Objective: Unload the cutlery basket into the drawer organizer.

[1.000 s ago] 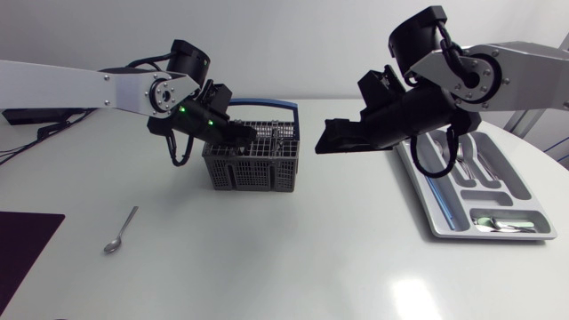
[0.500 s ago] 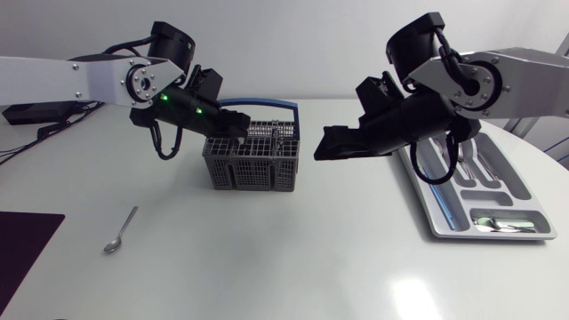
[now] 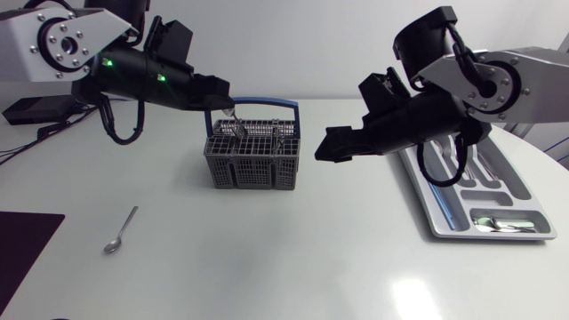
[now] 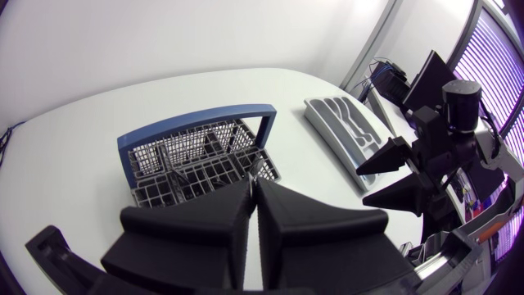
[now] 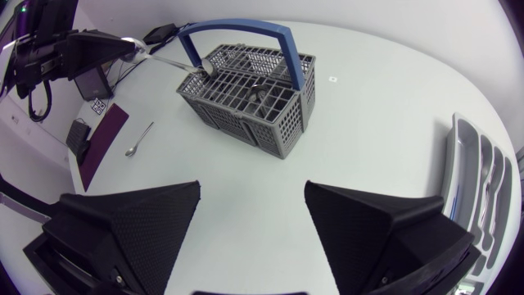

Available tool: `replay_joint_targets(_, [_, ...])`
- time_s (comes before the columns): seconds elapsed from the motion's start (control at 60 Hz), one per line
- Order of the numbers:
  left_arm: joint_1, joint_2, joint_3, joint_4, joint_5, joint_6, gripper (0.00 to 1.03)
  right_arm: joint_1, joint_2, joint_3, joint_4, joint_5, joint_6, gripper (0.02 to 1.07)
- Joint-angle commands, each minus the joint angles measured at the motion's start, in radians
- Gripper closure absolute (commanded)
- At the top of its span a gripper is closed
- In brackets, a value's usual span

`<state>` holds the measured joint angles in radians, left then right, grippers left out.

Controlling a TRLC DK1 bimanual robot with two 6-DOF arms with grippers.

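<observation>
Showing grey wire-mesh cutlery basket [image 3: 253, 160], blue hoop handle, mid-desk [image 3: 267, 262]; left gripper [image 3: 223, 98] above it pinches slim metal spoon [image 5: 176, 63]; right gripper [image 3: 322, 148] splayed wide beside moulded grey drawer organizer [image 3: 433, 209]

One cutlery basket [image 3: 252, 171]; one drawer organizer [image 3: 494, 235]; one loose spoon [image 3: 119, 233]; one utensil [image 5: 170, 63] in left gripper [image 3: 225, 101].
</observation>
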<state>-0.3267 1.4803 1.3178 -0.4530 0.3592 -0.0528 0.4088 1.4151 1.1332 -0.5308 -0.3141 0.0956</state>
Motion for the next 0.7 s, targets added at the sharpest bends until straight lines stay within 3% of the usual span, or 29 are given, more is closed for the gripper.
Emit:
replay_joint_targets(0.0, [-0.017, -0.049, -0.038, -0.018, 0.006, -0.007, 0.99, 0.012, -0.036, -0.036, 0.012, 0.001, -0.063, 0.07])
replay_joint_targets(0.383, [-0.147, -0.170, -0.127, -0.039, 0.040, -0.010, 0.99, 0.067, -0.128, -0.131, -0.003, 0.000, -0.432, 0.07])
replay_joint_targets(0.683, [-0.184, -0.147, -0.163, -0.052, 0.202, -0.007, 0.99, 0.091, -0.228, -0.217, 0.040, -0.086, -0.485, 0.10])
